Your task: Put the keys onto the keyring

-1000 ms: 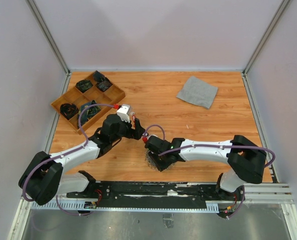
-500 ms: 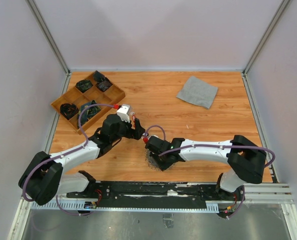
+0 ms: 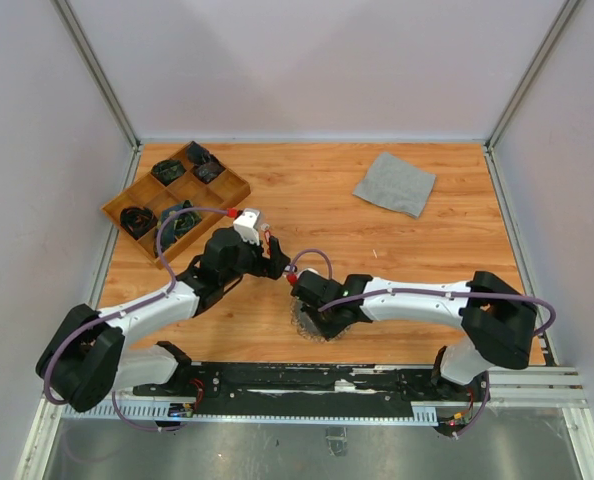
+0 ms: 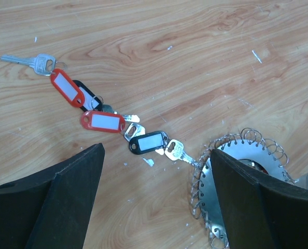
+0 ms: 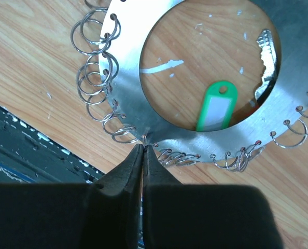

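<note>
A string of keys (image 4: 149,141) with red and black tags lies slantwise on the wood in the left wrist view. Its last silver key touches the fringe of the keyring (image 4: 208,199). My left gripper (image 4: 156,150) hovers open over that end of the string, holding nothing. The keyring (image 5: 128,62) is a flat silver ring with small wire loops all round its rim. A green-tagged key (image 5: 216,106) lies inside its hole. My right gripper (image 5: 144,146) is shut, its tips pinching a wire loop at the ring's outer rim.
A wooden compartment tray (image 3: 243,188) with dark items stands at the back left. A grey cloth (image 3: 395,183) lies at the back right. The black base rail (image 5: 35,155) runs right beside the keyring, at the table's near edge.
My right gripper has closed its jaws onto a wire loop on the keyring's rim. The left arm and the keys have not moved.
</note>
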